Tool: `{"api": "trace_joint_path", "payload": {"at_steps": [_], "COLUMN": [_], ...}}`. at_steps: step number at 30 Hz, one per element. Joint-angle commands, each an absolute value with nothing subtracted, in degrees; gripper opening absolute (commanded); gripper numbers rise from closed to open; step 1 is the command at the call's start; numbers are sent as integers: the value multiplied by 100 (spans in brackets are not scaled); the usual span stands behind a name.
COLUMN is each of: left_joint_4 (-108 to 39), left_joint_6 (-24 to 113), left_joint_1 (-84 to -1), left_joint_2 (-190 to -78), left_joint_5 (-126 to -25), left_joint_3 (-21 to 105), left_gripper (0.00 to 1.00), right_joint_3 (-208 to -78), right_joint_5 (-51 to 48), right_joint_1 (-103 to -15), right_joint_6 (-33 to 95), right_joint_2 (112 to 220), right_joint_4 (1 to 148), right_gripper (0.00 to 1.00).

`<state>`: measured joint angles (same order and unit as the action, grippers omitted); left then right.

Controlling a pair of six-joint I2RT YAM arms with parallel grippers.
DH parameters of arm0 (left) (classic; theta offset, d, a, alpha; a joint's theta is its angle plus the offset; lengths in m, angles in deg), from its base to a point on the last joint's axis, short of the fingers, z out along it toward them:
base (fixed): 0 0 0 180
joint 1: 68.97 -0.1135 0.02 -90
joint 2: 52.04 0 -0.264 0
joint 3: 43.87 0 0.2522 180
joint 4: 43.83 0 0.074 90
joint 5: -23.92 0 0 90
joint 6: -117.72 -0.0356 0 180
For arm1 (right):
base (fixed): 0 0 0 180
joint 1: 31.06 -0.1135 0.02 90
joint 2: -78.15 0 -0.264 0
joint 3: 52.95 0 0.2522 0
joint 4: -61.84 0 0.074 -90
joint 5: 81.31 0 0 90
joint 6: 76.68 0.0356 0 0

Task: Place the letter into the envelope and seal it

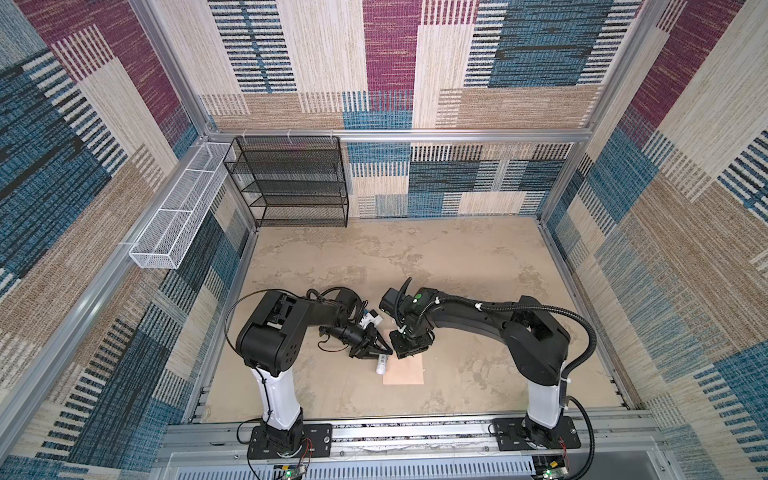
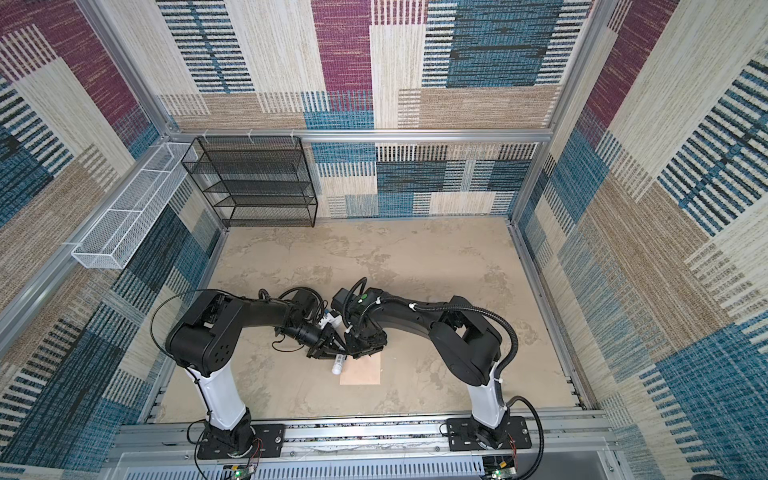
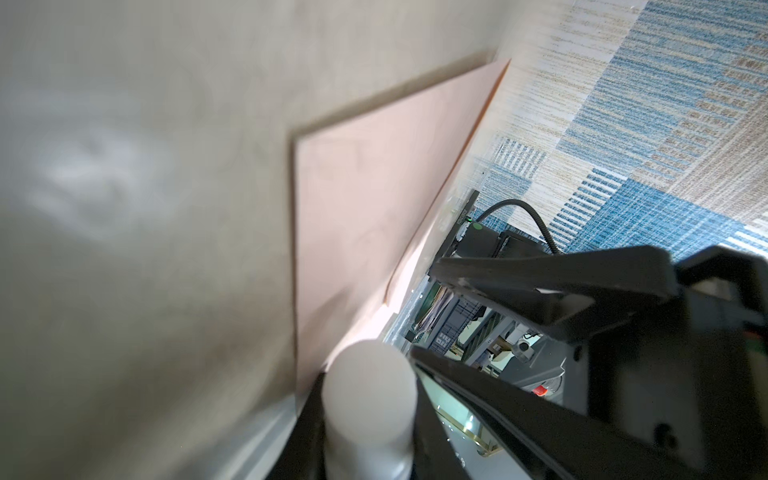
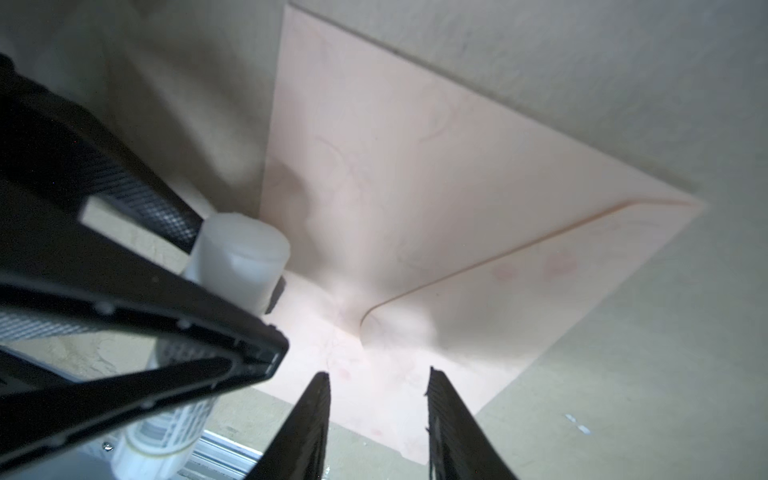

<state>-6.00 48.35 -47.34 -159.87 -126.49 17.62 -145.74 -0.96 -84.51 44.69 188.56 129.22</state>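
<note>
Sealing judged underway: flap (image 4: 540, 282) was folded down on envelope (image 4: 415, 174), letter unseen. Tube (image 4: 243, 253) was held by left gripper (image 1: 377, 352); right gripper (image 4: 378, 382) was parted, empty. Pressing flap needed next.

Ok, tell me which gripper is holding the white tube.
The left gripper: it is shut on the white tube. The right gripper is open over the envelope, with nothing in it.

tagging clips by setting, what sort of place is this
Probably a robot test cell, not a home: patterned walls in an aluminium frame, two arms bolted to a rail, and a mesh rack.
</note>
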Motion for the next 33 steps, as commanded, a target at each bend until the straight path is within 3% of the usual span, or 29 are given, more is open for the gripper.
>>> {"api": "trace_joint_path", "payload": {"at_steps": [1,13,25,33], "left_joint_4": [5,12,-8,-4], "left_joint_6": [4828,4829,4829,4824], "left_joint_1": [-4734,-4727,-4729,-4731], "left_joint_2": [-16041,-16041,-16065,-16069], "left_joint_5": [-11671,-11671,-11688,-11697], "left_joint_3": [1707,1710,1721,1723], "left_gripper": [0,0,0,0], "right_joint_3": [-14643,-14678,-14671,-14766], "right_joint_5": [84,2,-210,-256], "right_joint_1": [-8433,-8428,-8424,-8464], "right_joint_6": [4555,4628,4671,4765], "right_joint_2": [18775,19099,19620,19803], "right_joint_4": [13099,12955,12669,12685], "right_gripper": [41,14,6,6]}}
